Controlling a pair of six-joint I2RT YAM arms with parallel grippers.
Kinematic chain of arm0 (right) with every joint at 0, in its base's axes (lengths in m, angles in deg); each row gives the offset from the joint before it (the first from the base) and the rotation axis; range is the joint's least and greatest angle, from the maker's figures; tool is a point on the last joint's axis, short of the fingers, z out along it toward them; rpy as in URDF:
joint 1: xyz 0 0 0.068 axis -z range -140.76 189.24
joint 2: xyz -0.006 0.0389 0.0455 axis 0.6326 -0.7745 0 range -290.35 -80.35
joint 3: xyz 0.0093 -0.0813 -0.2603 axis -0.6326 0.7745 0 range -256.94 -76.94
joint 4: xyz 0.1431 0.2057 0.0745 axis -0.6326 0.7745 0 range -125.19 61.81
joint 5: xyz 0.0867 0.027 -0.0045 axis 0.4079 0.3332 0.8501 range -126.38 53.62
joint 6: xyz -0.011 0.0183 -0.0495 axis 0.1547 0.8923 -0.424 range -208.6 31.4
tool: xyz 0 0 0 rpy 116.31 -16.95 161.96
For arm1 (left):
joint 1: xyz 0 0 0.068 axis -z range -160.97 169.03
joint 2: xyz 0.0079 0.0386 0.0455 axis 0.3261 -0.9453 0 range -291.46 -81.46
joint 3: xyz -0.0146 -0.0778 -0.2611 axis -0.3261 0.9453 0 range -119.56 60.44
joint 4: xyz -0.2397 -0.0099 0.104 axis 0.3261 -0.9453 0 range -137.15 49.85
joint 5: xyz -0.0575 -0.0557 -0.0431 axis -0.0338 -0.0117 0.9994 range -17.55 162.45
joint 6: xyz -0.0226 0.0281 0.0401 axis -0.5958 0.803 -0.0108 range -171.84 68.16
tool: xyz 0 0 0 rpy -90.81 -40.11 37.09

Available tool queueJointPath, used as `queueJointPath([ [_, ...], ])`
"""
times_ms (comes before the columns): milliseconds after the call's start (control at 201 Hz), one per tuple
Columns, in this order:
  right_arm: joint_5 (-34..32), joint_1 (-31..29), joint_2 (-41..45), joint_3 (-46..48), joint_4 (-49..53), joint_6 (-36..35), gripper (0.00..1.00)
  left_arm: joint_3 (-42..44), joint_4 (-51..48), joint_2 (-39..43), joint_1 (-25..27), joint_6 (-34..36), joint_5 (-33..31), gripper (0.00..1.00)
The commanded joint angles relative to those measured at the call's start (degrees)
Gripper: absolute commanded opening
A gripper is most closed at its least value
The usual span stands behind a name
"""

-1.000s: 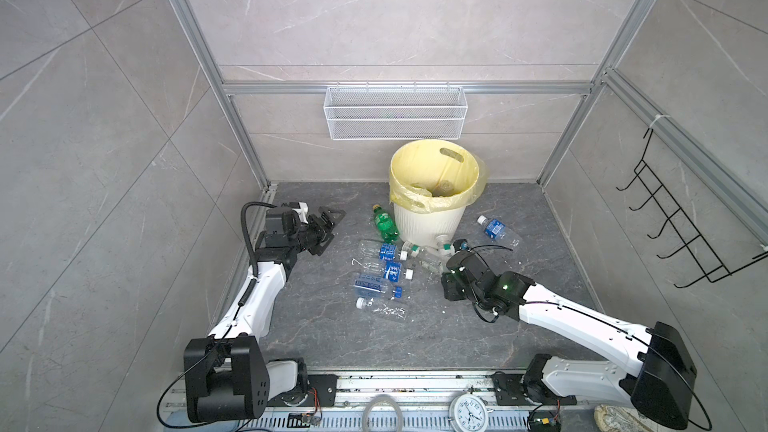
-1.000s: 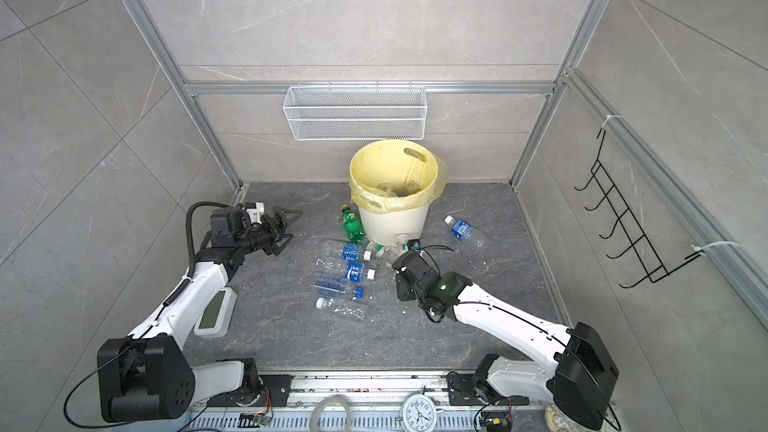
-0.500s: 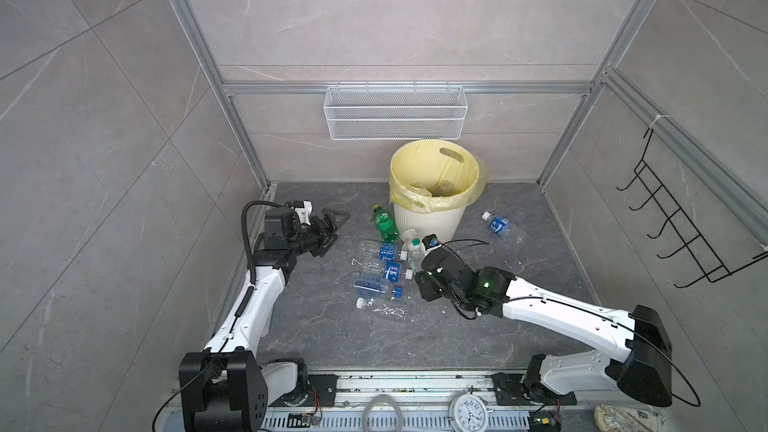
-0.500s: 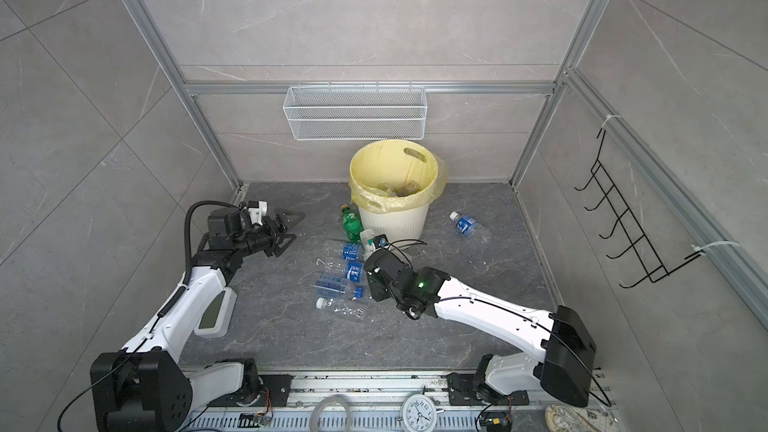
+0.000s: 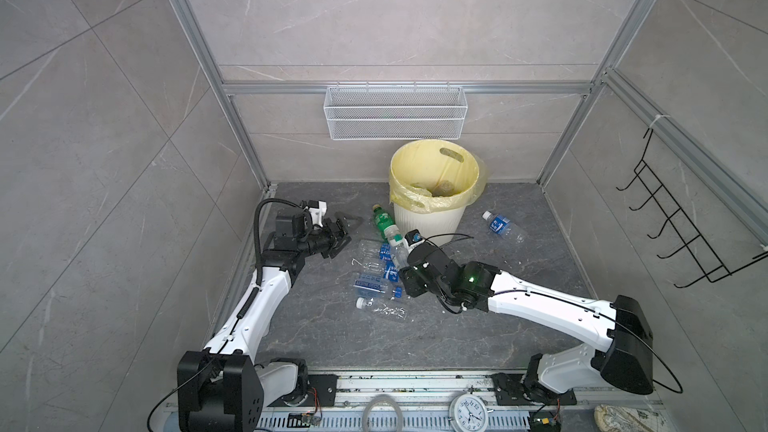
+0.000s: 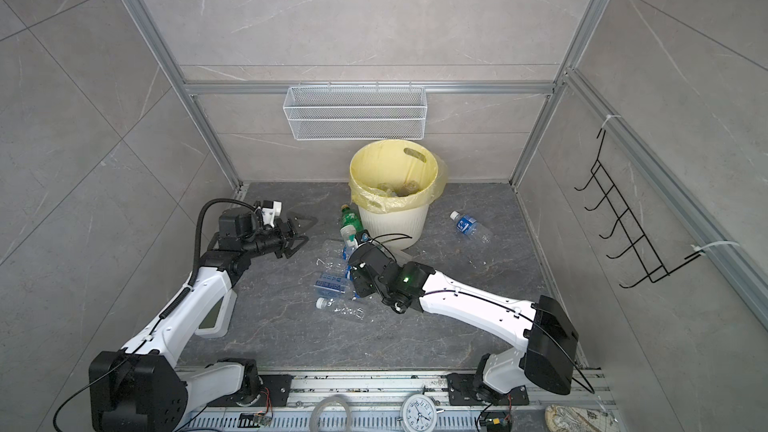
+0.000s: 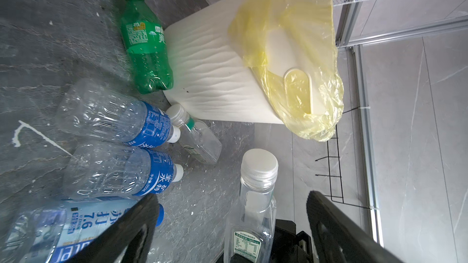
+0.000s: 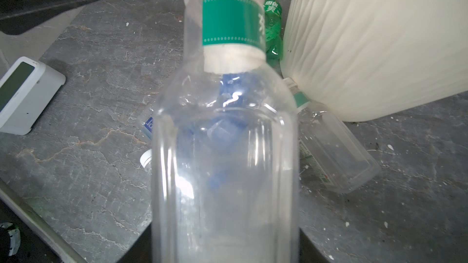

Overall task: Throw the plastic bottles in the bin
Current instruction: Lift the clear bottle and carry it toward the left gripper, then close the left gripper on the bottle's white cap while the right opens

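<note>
My right gripper (image 5: 409,267) is shut on a clear bottle (image 8: 225,148) with a white cap and green neck band, held low over the floor left of the bin (image 5: 428,218); its fingers are hidden behind the bottle. The same bottle (image 7: 255,198) shows in the left wrist view ahead of my left gripper (image 7: 233,197), which stands open and empty (image 5: 345,230). A green bottle (image 5: 382,220) leans at the bin's foot. Several blue-labelled clear bottles (image 5: 374,280) lie between the arms. Another small clear bottle (image 7: 197,140) lies by the bin. One blue-labelled bottle (image 5: 500,228) lies right of it.
A white wire basket (image 5: 395,112) hangs on the back wall above the bin. A black hook rack (image 5: 685,218) is on the right wall. A white device (image 6: 212,317) lies beside the left arm. A clock (image 5: 469,407) sits on the front rail.
My right arm has swung left with the clear bottle, from right of the pile to above it. My left gripper has edged toward the pile and its jaws have narrowed slightly.
</note>
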Motion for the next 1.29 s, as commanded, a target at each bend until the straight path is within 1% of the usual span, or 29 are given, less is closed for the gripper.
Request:
queueJointPath([
  [0, 1.0, -0.8, -1.3, -2.7, -1.7, -1.9, 0.5, -2.4, 1.8, -1.1, 2.0, 1.7, 1.2, 0.9],
  [60, 1.3, -1.1, -1.7, -3.2, -2.0, -2.3, 0.5, -3.0, 1.8, -1.8, 3.2, 2.0, 0.6, 0.87],
  [234, 2.5, -1.9, -2.9, -4.9, -3.5, -3.2, 0.5, -5.0, 2.0, -3.5, 6.8, 2.4, -1.7, 0.74],
  [438, 3.9, -2.4, -4.7, -6.0, -5.4, -3.3, 0.5, -5.3, 2.3, -4.5, 8.8, 2.5, -3.7, 0.62],
  [772, 4.3, -2.5, -5.0, -5.9, -6.7, -3.2, 0.51, -5.0, 2.3, -4.0, 9.1, 2.0, -6.0, 0.26],
  [861, 4.3, -2.6, -5.2, -5.7, -6.8, -3.1, 0.56, -5.3, 2.1, -3.5, 9.1, 2.1, -6.2, 0.2],
  [936, 4.2, -2.6, -5.2, -5.5, -6.9, -2.8, 0.62, -5.5, 1.4, -3.2, 9.1, 2.6, -6.9, 0.18],
  [1040, 4.0, -2.6, -4.5, -4.9, -7.1, -2.6, 0.74, -6.4, -0.8, -3.1, 9.1, 4.0, -8.6, 0.17],
  [1120, 3.6, -2.6, -3.5, -3.8, -7.5, -2.6, 0.79, -7.5, -1.8, -3.3, 9.1, 4.5, -8.8, 0.14],
  [1289, 2.3, -2.6, -2.3, -2.6, -7.5, -3.0, 0.89, -9.6, -4.9, -3.5, 9.1, 5.7, -10.8, 0.12],
])
